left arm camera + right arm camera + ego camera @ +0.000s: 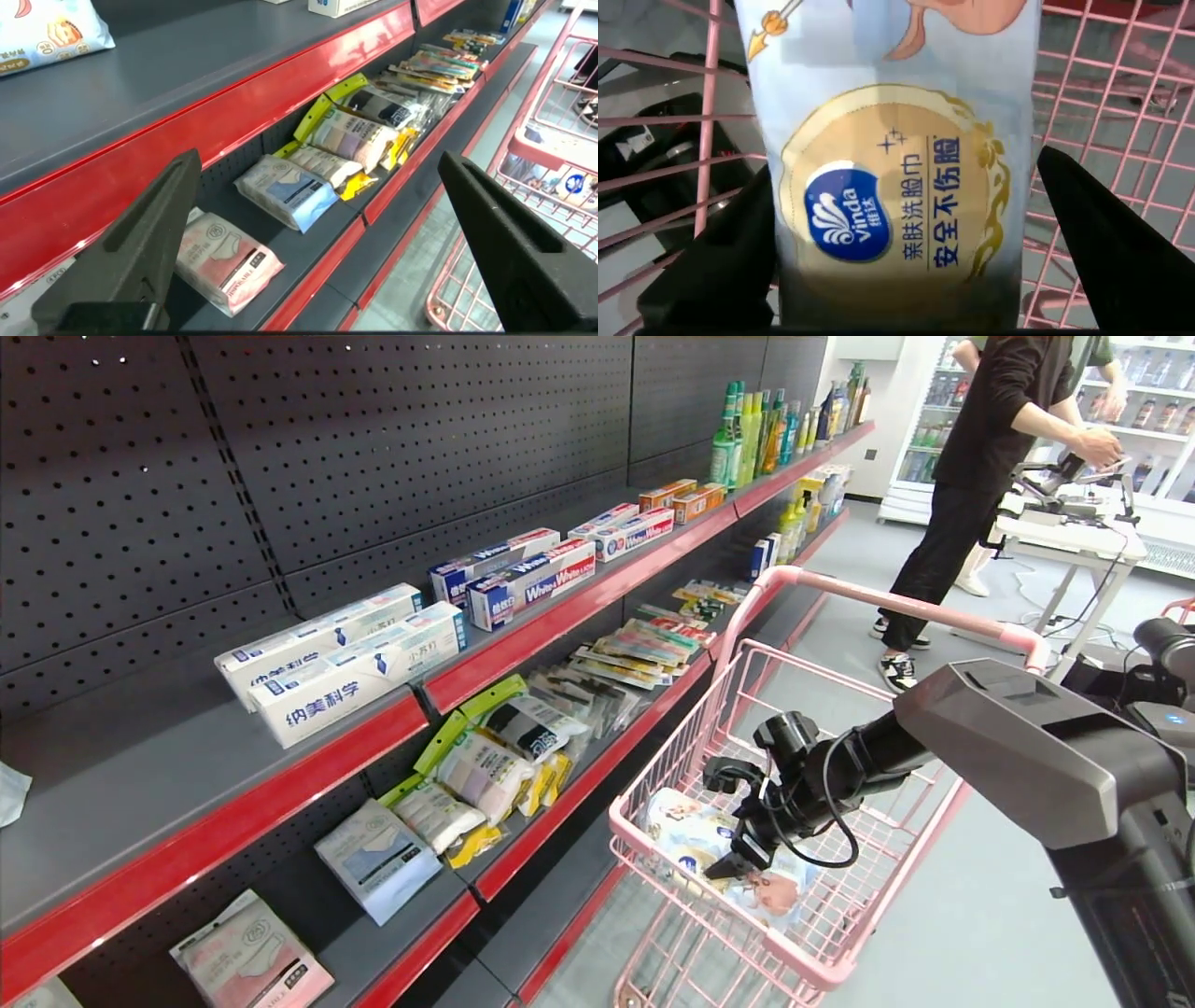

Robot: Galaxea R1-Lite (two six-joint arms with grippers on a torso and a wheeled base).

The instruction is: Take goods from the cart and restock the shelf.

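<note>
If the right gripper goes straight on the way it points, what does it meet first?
The tissue pack in the cart: the right gripper straddles it, so contact looks near, though depth is unclear.

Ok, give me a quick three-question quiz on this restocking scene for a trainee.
1. True or false: the right gripper is down inside the pink cart.
2. The pack between the right gripper's fingers lies: A) on the top shelf, B) in the cart, C) on the floor.
3. Fill in: the left gripper faces the shelf with its fingers ____.
Key: 1 true; 2 B; 3 open.
</note>
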